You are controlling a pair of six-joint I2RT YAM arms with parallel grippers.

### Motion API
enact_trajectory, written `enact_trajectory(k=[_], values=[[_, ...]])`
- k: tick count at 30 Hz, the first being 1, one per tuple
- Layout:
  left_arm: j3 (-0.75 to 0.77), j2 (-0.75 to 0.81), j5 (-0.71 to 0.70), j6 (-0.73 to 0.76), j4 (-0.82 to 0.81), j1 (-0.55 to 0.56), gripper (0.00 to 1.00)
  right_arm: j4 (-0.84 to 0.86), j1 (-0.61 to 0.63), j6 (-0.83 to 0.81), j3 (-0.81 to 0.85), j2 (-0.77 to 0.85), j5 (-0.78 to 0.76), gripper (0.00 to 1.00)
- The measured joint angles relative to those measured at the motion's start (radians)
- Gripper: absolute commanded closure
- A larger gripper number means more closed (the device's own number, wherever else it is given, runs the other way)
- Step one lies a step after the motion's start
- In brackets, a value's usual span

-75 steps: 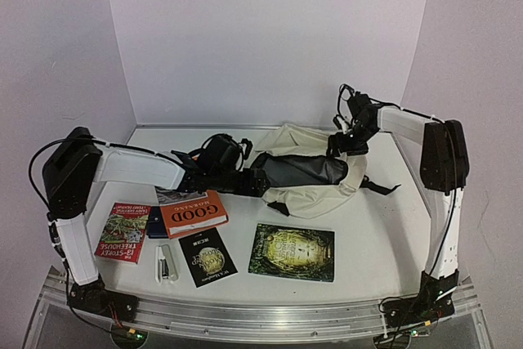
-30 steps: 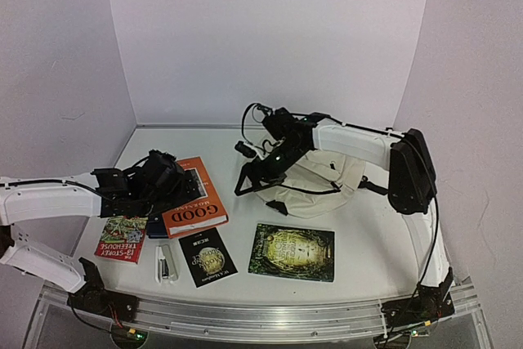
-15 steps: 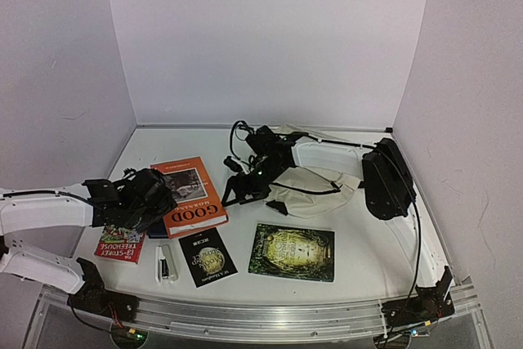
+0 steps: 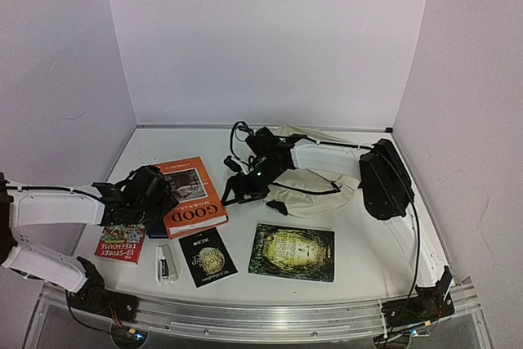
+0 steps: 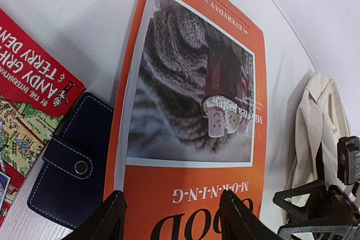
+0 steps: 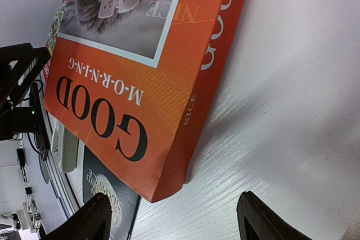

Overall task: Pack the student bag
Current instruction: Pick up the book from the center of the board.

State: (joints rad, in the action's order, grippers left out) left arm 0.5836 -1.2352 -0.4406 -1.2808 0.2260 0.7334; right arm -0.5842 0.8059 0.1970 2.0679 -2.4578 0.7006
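Left gripper and right gripper, both spread apart and empty, hover at opposite sides of the orange book near the table's left edge, beside the student bag.

Seriously bright orange book with black lettering and a grey knit photo framed in white. Red book, busy green-and-yellow cartoon cover. Navy wallet with white stitching. Cream student bag, black straps. Dark green book with a gold glow, plus small black booklet, pale emblem.
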Motion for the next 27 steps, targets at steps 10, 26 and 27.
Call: enact_trajectory(k=[10,26,27], values=[[0.018,0.002,-0.045,-0.024,0.079,-0.004,0.39,0.01,0.0,0.01,-0.005,-0.04,-0.002,0.25],[-0.074,-0.053,0.059,0.06,-0.206,-0.08,0.67,0.035,0.0,0.015,-0.005,-0.047,0.006,0.26],[-0.074,-0.054,0.066,0.075,-0.232,-0.08,0.72,0.035,0.0,0.015,-0.005,-0.047,0.009,0.26]])
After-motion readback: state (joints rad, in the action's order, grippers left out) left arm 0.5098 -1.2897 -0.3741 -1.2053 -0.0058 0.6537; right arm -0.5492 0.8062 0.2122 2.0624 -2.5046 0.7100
